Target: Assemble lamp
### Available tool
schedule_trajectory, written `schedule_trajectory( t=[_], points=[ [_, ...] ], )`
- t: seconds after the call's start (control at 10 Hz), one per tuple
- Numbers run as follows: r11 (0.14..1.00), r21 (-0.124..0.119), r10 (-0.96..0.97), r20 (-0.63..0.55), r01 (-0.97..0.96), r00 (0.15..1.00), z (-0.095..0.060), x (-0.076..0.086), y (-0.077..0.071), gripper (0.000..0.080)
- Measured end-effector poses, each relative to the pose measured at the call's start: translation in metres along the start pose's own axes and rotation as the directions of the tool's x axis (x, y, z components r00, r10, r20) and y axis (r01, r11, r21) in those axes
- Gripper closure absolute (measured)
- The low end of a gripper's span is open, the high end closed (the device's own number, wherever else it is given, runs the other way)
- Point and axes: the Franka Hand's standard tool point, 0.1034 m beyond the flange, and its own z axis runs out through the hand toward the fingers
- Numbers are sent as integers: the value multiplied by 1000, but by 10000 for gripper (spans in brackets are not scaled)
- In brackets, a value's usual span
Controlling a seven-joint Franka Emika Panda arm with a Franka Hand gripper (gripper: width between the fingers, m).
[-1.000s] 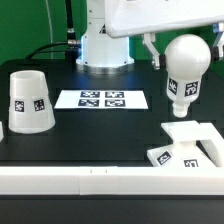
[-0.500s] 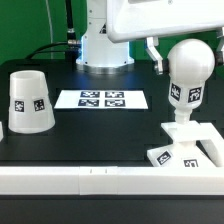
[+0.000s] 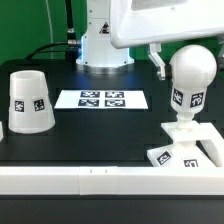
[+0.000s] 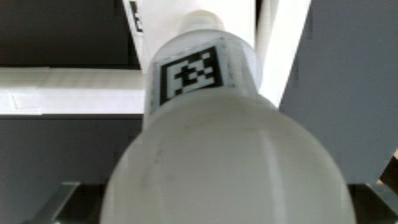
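Observation:
The white round-headed bulb (image 3: 190,85) stands nearly upright at the exterior view's right, its narrow lower end at the socket of the flat square base (image 3: 200,148). My gripper (image 3: 190,66) is around the bulb's head and shut on it; one finger (image 3: 158,60) shows beside the head. In the wrist view the bulb (image 4: 214,120) fills the picture between my gripper's (image 4: 222,205) two fingers, tag facing the camera. The tapered cup-like shade (image 3: 29,101) stands mouth down at the exterior view's left, apart from everything else.
The marker board (image 3: 102,99) lies flat in the middle of the black table. A white ledge (image 3: 90,181) runs along the front edge. The arm's white pedestal (image 3: 104,48) stands at the back.
My gripper has carried the bulb down and slightly to the exterior view's right. The bulb has gone from nearly upright above the base to nearly upright with its lower end at the socket.

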Motion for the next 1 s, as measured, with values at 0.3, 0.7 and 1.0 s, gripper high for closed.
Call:
schedule_trajectory(
  t=[0.3,0.7,1.0],
  points=[
    [1000,0,-1,7,1,1000,5,-3,-1,222],
    [1000,-9,-8,-39,8,999,14,-7,-3,222],
    [1000,-18,-14,-83,13,996,17,-12,-4,222]
  ],
)
